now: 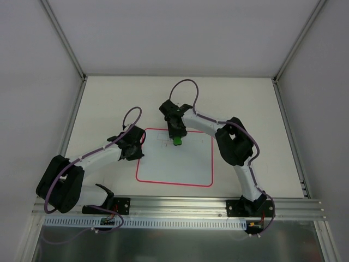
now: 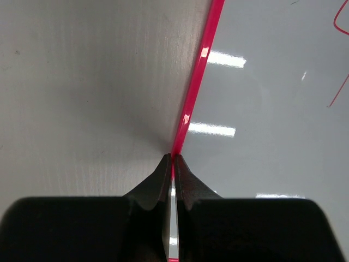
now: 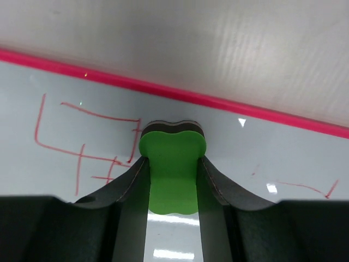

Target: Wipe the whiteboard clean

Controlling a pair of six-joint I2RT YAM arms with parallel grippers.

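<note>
R gripper (image 3: 173, 159), clamped on green eraser (image 3: 173, 188), should press felt flat across red scribbles (image 3: 83, 153) while closed L gripper (image 2: 172, 158) pins whiteboard (image 1: 174, 165) edge

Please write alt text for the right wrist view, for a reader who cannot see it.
The right gripper holds a green eraser over the whiteboard, close to its red border. Red scribbles show on the board left of the eraser, a few marks to its right.
</note>
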